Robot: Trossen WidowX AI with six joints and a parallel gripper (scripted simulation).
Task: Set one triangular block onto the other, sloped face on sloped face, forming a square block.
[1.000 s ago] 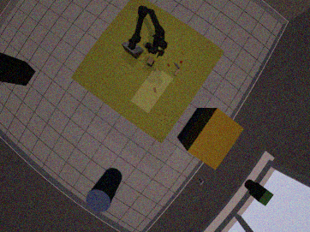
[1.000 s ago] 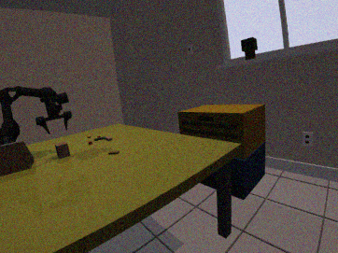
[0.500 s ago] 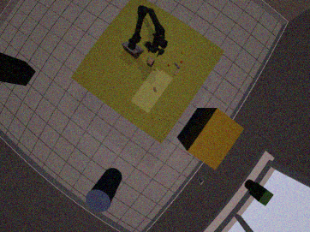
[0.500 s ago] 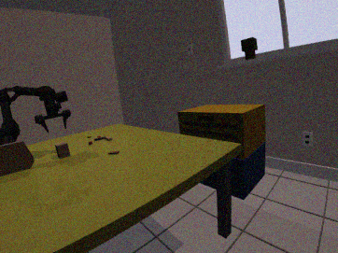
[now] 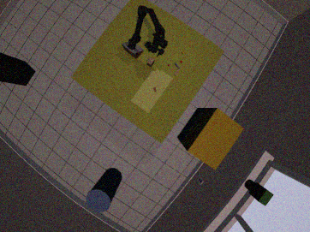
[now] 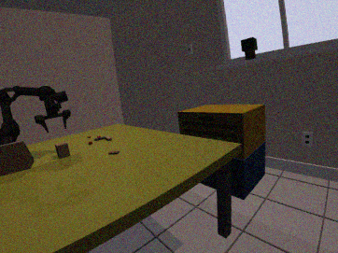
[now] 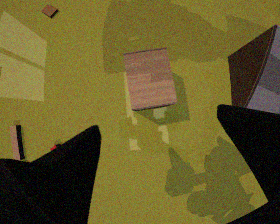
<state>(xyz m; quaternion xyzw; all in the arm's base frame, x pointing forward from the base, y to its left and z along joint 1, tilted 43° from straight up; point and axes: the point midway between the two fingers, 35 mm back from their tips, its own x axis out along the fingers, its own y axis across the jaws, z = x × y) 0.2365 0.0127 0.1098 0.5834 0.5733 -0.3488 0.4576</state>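
Observation:
The two triangular blocks show as one square-looking block (image 5: 150,62) (image 6: 63,150) (image 7: 150,80) on the yellow table (image 5: 98,71) (image 6: 140,178). Its wood-grained top looks level and its outline nearly square in the wrist view. The sloped seam between the halves cannot be made out, and small offsets at the ends are too fine to tell. My gripper (image 6: 56,129) (image 7: 161,121) is wide open and empty. It hangs clear above the block, with a visible gap in the exterior view, and neither finger touches it.
A dark grey box (image 6: 14,159) (image 7: 267,85) stands near the block, beside the arm's base. A small brown piece (image 5: 155,89) (image 6: 114,153) (image 7: 49,11) lies farther out. A small bar (image 5: 176,65) (image 7: 17,142) and red bits (image 5: 181,62) (image 6: 90,143) lie to the other side.

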